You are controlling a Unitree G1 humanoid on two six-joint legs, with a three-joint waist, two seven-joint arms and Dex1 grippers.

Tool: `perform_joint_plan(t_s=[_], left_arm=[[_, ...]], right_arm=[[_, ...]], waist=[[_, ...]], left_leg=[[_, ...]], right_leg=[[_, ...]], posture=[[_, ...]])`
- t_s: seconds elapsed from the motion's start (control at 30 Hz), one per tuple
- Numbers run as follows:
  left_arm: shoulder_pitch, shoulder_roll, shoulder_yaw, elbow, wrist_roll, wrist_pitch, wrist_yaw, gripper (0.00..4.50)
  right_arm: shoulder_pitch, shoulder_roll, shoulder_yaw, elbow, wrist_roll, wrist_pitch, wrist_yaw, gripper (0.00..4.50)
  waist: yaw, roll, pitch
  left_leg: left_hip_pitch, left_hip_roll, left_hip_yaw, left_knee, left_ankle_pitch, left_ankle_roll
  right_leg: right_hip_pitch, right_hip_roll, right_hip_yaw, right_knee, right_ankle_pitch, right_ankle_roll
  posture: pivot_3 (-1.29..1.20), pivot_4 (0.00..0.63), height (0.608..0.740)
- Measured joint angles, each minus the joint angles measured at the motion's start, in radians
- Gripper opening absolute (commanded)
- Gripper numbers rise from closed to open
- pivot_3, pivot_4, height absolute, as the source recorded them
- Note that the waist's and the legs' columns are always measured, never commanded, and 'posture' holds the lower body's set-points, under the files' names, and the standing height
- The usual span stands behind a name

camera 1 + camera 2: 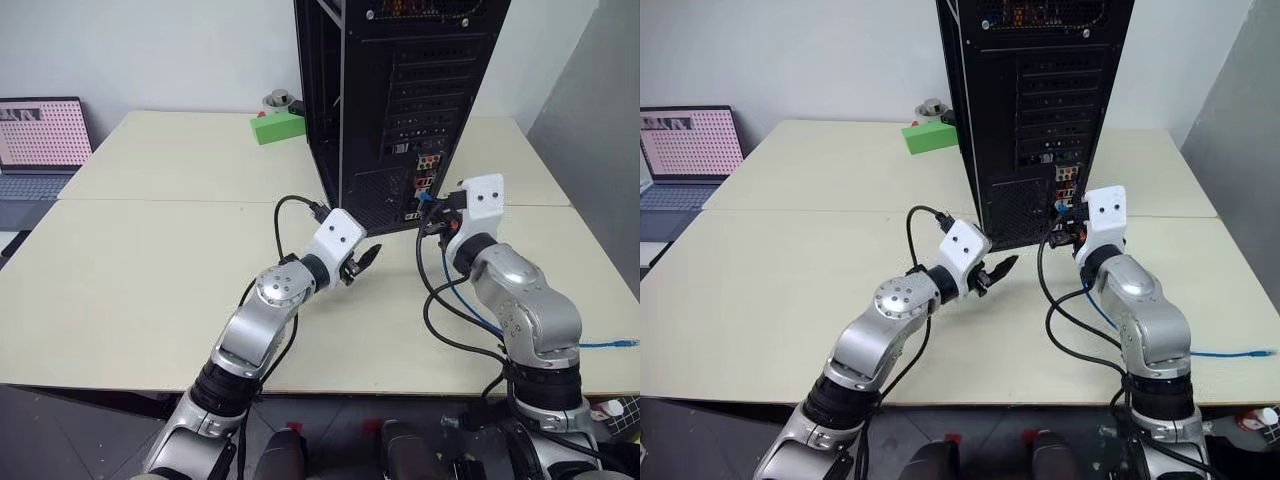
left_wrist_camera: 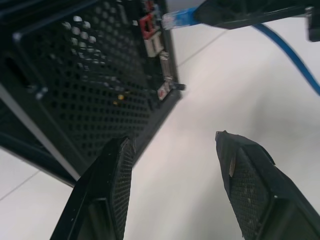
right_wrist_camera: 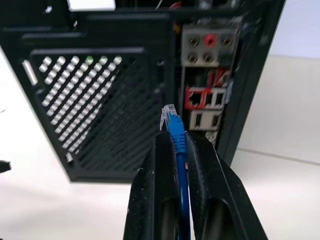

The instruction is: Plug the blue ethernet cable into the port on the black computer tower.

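Two grippers level at the rear of the black computer tower (image 1: 400,100); cable plug not yet seated.

Right gripper (image 3: 176,145) pinches the blue ethernet cable (image 3: 176,132) just behind its clear plug, which points at the tower's connector cluster, apart from the port (image 3: 196,98). Left gripper (image 2: 172,150) stands spread and empty, just before the tower's lower mesh vent. Cable's slack trails from the tower across the table (image 1: 150,260) toward its right edge. Green box (image 1: 277,127) sits beside the tower's far left side.

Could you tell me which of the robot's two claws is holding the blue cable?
The right claw, shut on the blue ethernet cable near the tower; the left claw is open and empty.
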Motion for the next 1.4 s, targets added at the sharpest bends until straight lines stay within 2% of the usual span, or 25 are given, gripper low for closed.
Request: perform_joint_plan(t_s=[0.53,1.4], left_arm=[[-0.003,-0.035,0.002,0.006,0.036,0.001,0.025,2.7],[-0.003,-0.042,0.003,0.012,0.045,0.002,0.024,2.7]], right_arm=[[-0.086,0.035,0.003,0.205,-0.078,-0.114,-0.007,0.0],[-0.122,0.058,-0.002,0.296,-0.088,-0.167,-0.009,0.0]], waist=[[-0.003,0.0,0.0],[-0.011,0.0,0.0]], left_leg=[[0.0,0.0,0.0,0.0,0.0,0.0],[0.0,0.0,0.0,0.0,0.0,0.0]], right_leg=[[0.0,0.0,0.0,0.0,0.0,0.0],[0.0,0.0,0.0,0.0,0.0,0.0]], posture=[[0.0,0.15,0.74],[0.0,0.15,0.74]])
